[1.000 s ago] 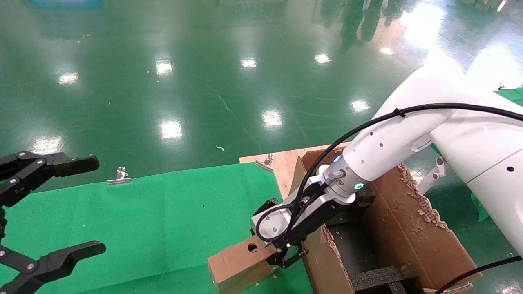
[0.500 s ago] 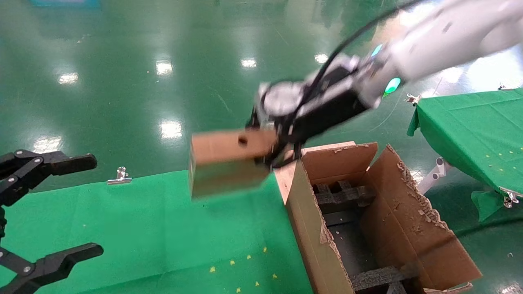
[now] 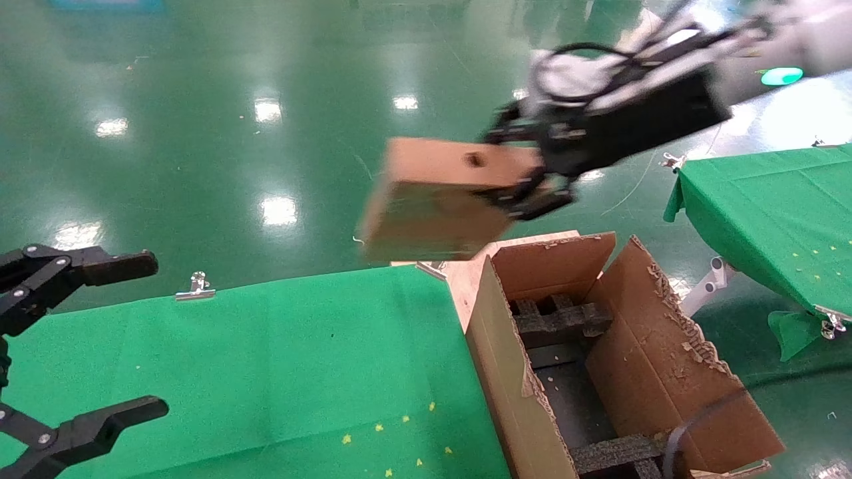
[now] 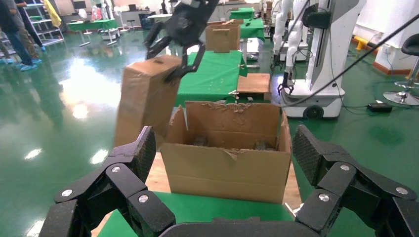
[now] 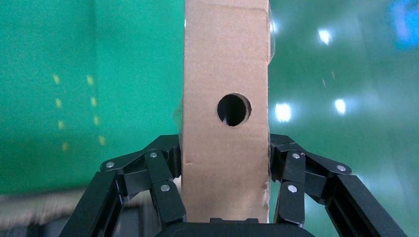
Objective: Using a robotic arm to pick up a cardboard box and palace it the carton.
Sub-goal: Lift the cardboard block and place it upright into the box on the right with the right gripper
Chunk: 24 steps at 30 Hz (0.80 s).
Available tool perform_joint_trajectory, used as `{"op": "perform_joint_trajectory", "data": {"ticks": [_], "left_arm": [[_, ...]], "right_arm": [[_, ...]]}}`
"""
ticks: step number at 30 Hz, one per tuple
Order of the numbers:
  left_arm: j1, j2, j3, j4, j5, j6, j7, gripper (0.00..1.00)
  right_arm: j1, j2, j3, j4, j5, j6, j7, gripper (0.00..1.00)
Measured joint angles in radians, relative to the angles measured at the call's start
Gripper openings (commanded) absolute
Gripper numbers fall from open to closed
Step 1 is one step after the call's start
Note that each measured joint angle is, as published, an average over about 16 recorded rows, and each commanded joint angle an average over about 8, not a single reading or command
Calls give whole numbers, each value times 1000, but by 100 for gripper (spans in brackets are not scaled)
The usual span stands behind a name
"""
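Observation:
My right gripper [image 3: 532,183] is shut on the small brown cardboard box [image 3: 439,199], which has a round hole in its top face. It holds the box in the air, above and just left of the far left corner of the large open carton [image 3: 665,372]. In the right wrist view the box [image 5: 225,113] stands clamped between the black fingers [image 5: 163,185]. The left wrist view shows the box [image 4: 146,98] hanging beside the carton [image 4: 227,168]. My left gripper [image 3: 113,339] is open and empty at the left edge, over the green cloth.
The green cloth table [image 3: 266,359] lies left of the carton, with metal clips [image 3: 195,286] on its far edge. Black foam inserts [image 3: 559,319] sit inside the carton. A second green table [image 3: 772,206] stands at the right. Glossy green floor lies beyond.
My right gripper has lifted the cardboard box off the green cloth, then carried it up and to the right toward the carton. The left gripper has not moved.

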Motion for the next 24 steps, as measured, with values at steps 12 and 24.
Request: {"op": "perform_joint_trajectory", "data": {"ticks": [12, 24], "left_arm": [[0, 0, 0, 0, 0, 0, 0, 100], [0, 0, 0, 0, 0, 0, 0, 100]], "right_arm": [[121, 228, -252, 34, -1, -1, 14, 0], [170, 308, -420, 76, 15, 15, 39, 0]]}}
